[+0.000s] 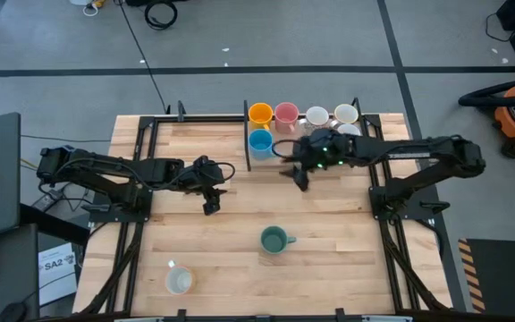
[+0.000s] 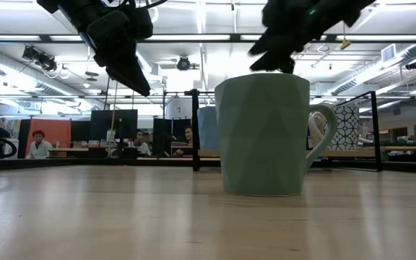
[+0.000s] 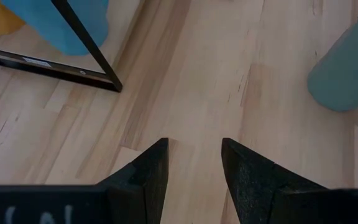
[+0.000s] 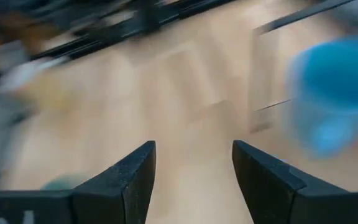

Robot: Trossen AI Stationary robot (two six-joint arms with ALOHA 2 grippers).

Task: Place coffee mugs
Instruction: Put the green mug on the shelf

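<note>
The table [image 1: 329,224] is pale wood planks. My right end effector [image 1: 299,176] hangs released and empty near the light blue mug [image 1: 260,140]; my left end effector [image 1: 211,201] is released too, over bare wood. Orange [image 1: 259,113], pink [image 1: 285,113] and white mugs [image 1: 317,115] stand in a row at the far edge. The teal-green mug [image 1: 274,240], faceted, stands alone mid-table; another white mug [image 1: 179,281] stands near the front.

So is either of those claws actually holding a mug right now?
No. The left gripper and the right gripper are both open with only bare table between their fingers. The teal-green mug stands free.
</note>
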